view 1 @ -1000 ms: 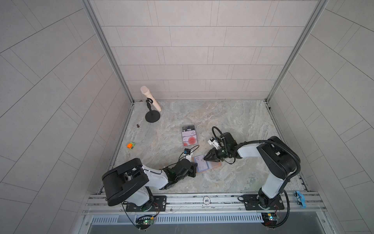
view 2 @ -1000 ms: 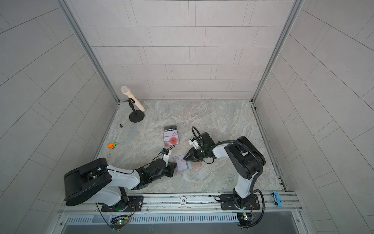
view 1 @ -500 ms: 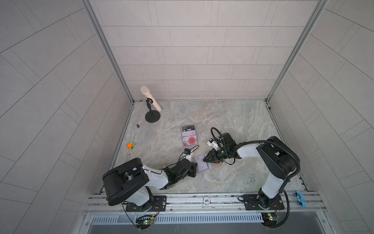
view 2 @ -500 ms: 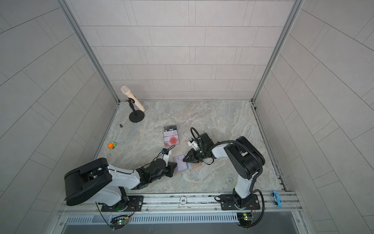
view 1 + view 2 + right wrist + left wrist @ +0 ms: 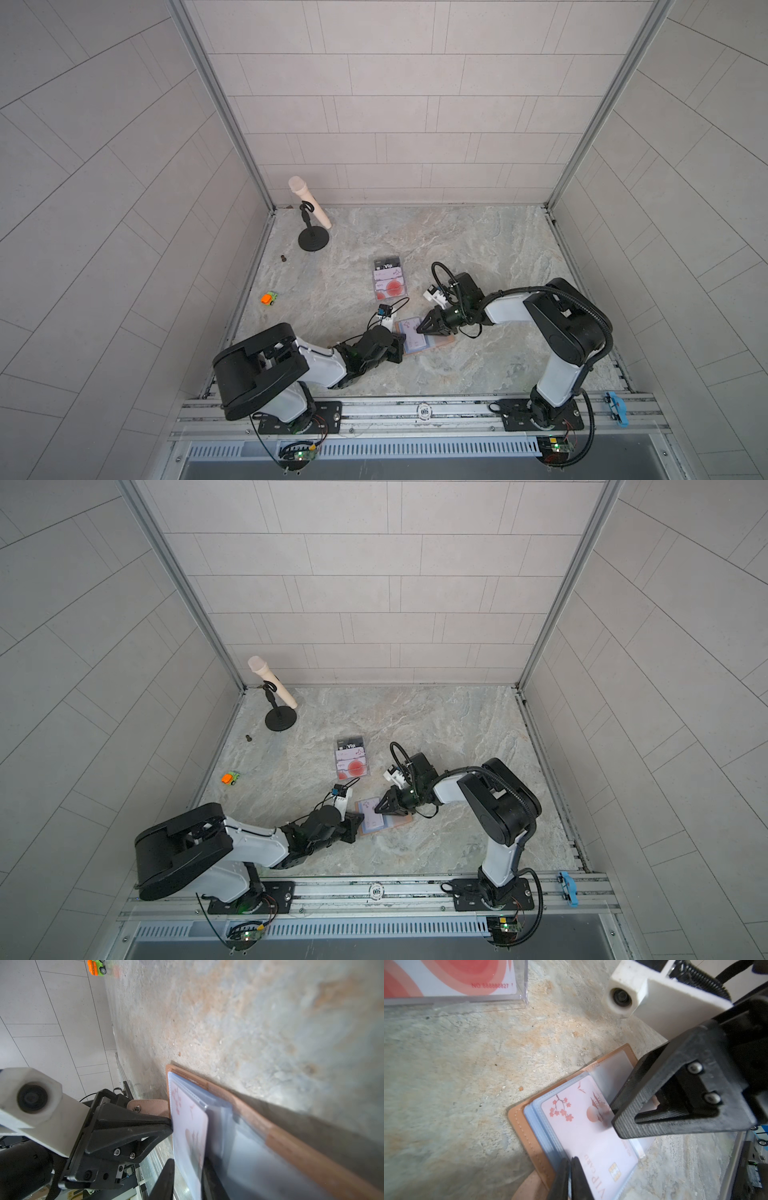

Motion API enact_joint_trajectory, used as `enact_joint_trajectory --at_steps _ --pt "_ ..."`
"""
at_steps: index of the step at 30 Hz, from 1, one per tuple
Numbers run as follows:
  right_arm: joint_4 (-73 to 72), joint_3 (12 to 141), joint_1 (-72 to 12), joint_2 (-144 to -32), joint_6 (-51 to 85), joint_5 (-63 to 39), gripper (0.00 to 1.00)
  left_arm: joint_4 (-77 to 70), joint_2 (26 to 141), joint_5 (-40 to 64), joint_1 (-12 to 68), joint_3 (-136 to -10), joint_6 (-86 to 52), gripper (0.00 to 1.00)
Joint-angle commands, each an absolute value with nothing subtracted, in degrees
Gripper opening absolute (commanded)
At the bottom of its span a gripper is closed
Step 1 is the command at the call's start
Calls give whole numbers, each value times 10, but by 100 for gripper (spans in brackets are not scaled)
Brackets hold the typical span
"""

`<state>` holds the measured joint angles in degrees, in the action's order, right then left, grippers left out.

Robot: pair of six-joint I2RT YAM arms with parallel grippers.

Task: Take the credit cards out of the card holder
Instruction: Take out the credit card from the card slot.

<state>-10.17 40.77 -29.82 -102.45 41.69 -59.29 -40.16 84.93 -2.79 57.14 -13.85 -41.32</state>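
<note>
The tan leather card holder [image 5: 446, 341] [image 5: 405, 820] lies open on the marble floor between my two arms, its clear sleeves fanned. A pink VIP credit card [image 5: 581, 1126] [image 5: 193, 1126] with red blossoms sits in the top sleeve. My left gripper [image 5: 570, 1160] [image 5: 402, 345] is shut on the edge of the sleeves, beside the leather cover [image 5: 525, 1126]. My right gripper [image 5: 187, 1163] [image 5: 417, 330] is open. Its fingers stand narrowly apart, one on each side of the card's sleeve at the opposite edge. The lower finger is half hidden behind the plastic.
A clear plastic case [image 5: 388, 280] [image 5: 352, 759] with cards in it lies just behind the card holder. A microphone on a black stand [image 5: 311, 216] stands at the back left. An orange and green toy car [image 5: 269, 298] sits by the left wall.
</note>
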Motion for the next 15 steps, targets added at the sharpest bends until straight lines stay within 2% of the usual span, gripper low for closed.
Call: enact_joint_trajectory --at_steps 1,15 --pt "-130 423 -321 -1041 431 -613 26 -323 881 -11 574 -127 -411 11" --pt "-184 420 -330 -1048 465 -617 23 -324 881 -13 576 -125 -414 11"
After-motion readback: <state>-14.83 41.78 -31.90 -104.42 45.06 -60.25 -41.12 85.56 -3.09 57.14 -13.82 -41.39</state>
